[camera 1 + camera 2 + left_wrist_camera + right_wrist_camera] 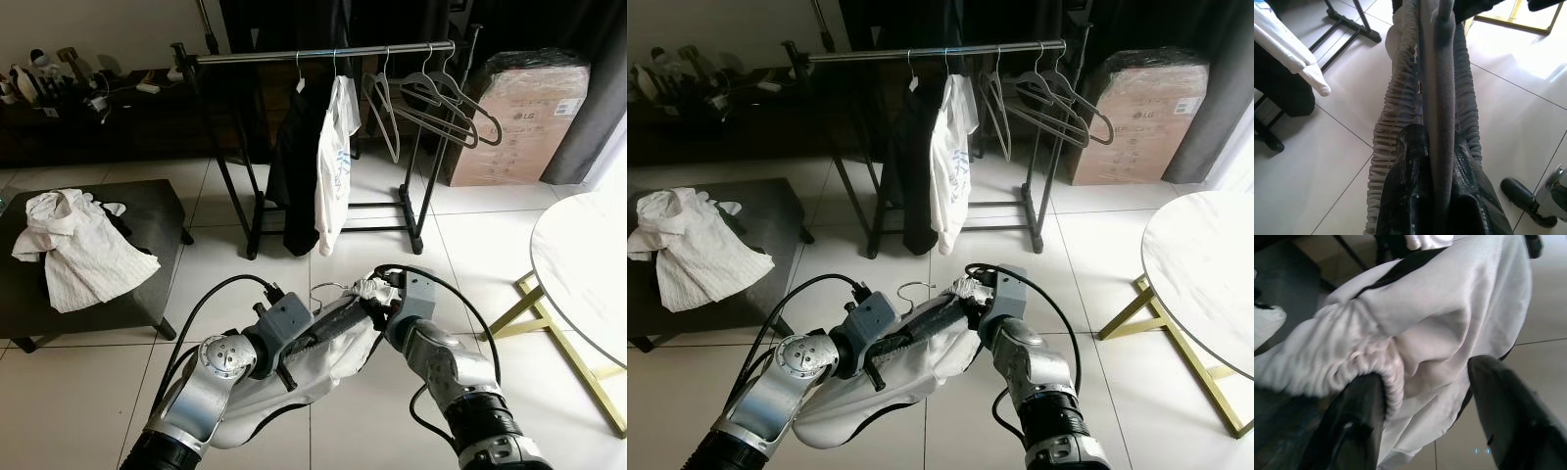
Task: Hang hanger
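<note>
While the left gripper holds it, the garment-draped hanger (328,328) faces the rack (323,56).

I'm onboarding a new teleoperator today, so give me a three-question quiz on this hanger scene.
1. True or false: the white garment on the grey hanger already hangs on the rail.
2. Which gripper clamps the hanger? A) left gripper B) right gripper
3. Fill in: crumpled white clothes lie on the dark ____.

Key: 1 false, it is held low before the robot; 2 A; 3 table.
</note>
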Controlling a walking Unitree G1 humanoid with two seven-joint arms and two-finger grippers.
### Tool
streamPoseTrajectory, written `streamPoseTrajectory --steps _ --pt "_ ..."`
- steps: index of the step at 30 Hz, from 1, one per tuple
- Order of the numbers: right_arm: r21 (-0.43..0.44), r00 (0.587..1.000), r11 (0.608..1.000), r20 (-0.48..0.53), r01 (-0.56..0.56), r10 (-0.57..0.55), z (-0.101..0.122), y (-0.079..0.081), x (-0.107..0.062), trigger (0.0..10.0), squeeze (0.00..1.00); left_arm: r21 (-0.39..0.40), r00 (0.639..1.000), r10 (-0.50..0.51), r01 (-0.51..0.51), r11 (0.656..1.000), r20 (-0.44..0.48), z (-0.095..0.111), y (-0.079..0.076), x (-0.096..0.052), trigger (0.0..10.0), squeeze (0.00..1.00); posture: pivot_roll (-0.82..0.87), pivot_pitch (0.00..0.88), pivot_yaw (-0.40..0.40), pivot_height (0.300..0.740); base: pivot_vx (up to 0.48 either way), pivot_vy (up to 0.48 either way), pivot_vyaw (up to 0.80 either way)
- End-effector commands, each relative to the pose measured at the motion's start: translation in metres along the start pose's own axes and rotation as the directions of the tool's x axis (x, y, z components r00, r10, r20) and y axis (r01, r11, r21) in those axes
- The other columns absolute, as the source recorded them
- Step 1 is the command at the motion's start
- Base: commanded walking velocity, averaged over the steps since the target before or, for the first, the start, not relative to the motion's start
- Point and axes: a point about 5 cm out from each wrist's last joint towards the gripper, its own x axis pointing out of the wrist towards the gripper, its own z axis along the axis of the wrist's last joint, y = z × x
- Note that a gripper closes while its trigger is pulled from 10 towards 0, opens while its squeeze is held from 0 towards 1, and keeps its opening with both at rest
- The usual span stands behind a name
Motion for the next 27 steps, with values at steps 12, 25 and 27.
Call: streamPoseTrajectory --steps 12,25,27 --pt "-0.227 0.975 0.967 0.214 0.112 -0.063 0.037 0.002 -0.004 10.0 0.00 0.017 0.995 0.057 -0.055 0.998 -0.083 -0.009 0.004 -0.002 10.0 0.00 0.00 0.184 0.040 0.740 0.000 0.000 0.00" --pt "-0.241 0.943 0.922 0.210 0.305 -0.257 0.033 -0.024 -0.003 10.0 0.00 0.010 0.991 0.021 -0.020 1.000 -0.130 -0.017 -0.001 -0.005 10.0 0.00 0.00 0.188 0.040 0.740 0.000 0.000 0.00" --pt "-0.260 0.947 0.915 0.182 0.308 -0.267 0.027 -0.027 -0.002 10.0 0.00 0.017 0.994 0.015 -0.013 1.000 -0.107 -0.014 -0.002 -0.006 10.0 0.00 0.00 0.187 0.040 0.740 0.000 0.000 0.00"
